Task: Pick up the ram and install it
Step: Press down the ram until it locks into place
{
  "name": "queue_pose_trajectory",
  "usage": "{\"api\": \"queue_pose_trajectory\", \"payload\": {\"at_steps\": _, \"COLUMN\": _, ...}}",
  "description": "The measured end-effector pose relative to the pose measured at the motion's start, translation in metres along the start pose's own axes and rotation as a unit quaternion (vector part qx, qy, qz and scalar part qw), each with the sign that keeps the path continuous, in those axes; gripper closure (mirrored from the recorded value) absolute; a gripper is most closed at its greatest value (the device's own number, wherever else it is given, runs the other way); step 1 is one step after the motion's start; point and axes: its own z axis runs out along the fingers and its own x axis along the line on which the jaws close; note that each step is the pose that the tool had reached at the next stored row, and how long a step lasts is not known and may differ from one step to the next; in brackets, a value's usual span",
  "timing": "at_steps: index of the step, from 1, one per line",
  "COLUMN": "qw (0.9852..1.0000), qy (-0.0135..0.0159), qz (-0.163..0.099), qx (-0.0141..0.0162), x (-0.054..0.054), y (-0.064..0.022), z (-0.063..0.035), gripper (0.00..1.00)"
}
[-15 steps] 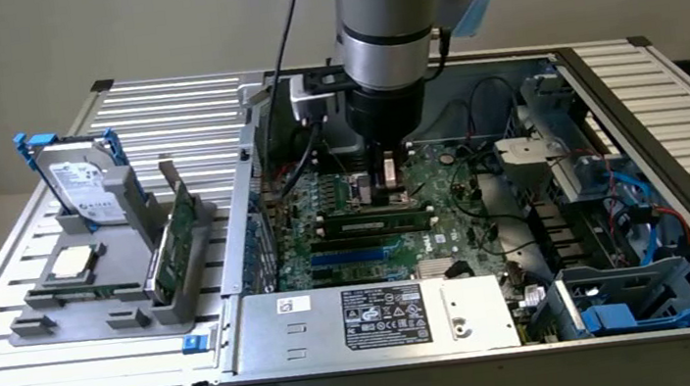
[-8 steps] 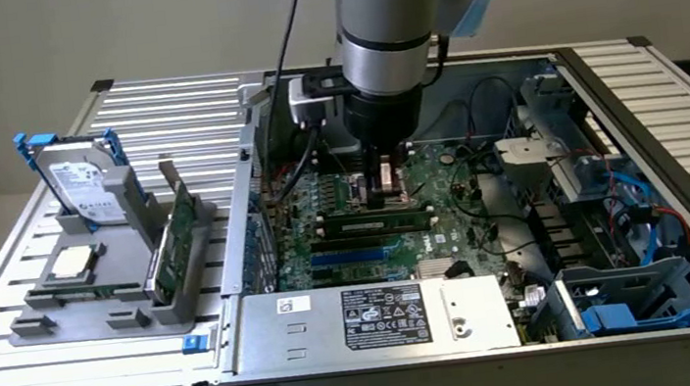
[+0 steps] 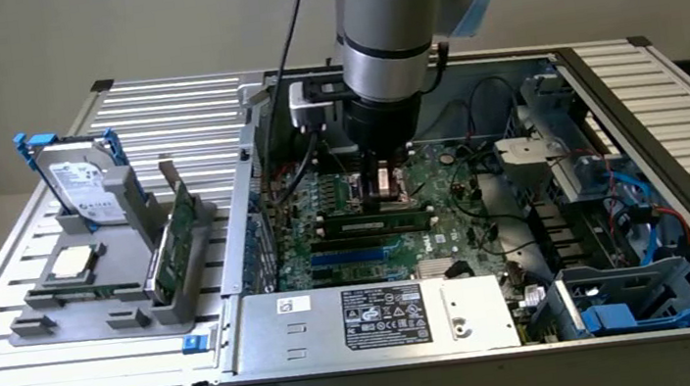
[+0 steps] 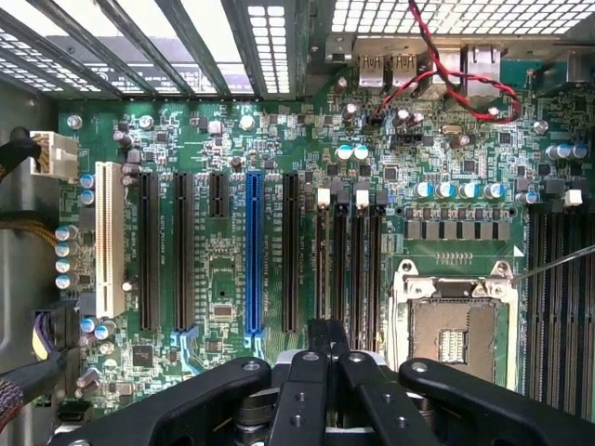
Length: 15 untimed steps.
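We hold our black two-fingered gripper (image 3: pixel 383 188) closed and empty, low inside the open grey desktop computer case (image 3: pixel 335 325), directly over the green motherboard (image 3: pixel 455 224). In the wrist view the closed gripper (image 4: pixel 327 358) hangs above the row of narrow black memory slots (image 4: pixel 349 260), beside the silver processor socket (image 4: pixel 453 325).

Just in front of the gripper, the ram (image 3: pixel 371 220), a long thin green circuit-board stick with black chips, sits on the motherboard, apparently down in a slot. Its long axis runs across the motherboard, from the exterior view's left to right, and it stands on edge.

We judge the pick and placement done; whether the stick is fully latched we cannot tell.

Outside the case, on the exterior view's left, a grey parts holder (image 3: pixel 84 319) stands on the slatted metal table (image 3: pixel 66 385).
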Motion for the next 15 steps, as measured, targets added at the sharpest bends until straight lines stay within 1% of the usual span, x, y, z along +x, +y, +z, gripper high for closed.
{"api": "queue_pose_trajectory", "payload": {"at_steps": 3, "qw": 1.0000, "qy": -0.0031, "qz": 0.000, "qx": 0.0000, "x": 0.0000, "y": -0.0002, "z": 0.0031, "gripper": 0.89}}
{"api": "queue_pose_trajectory", "payload": {"at_steps": 8, "qw": 1.0000, "qy": -0.0045, "qz": 0.000, "qx": -0.0001, "x": 0.0000, "y": -0.0005, "z": 0.0082, "gripper": 0.89}}
{"api": "queue_pose_trajectory", "payload": {"at_steps": 11, "qw": 1.0000, "qy": -0.0055, "qz": 0.000, "qx": -0.0004, "x": 0.0001, "y": -0.0005, "z": 0.0090, "gripper": 0.89}}
{"api": "queue_pose_trajectory", "payload": {"at_steps": 15, "qw": 0.9999, "qy": -0.0102, "qz": -0.001, "qx": -0.0007, "x": 0.0000, "y": -0.0005, "z": 0.0091, "gripper": 0.89}}
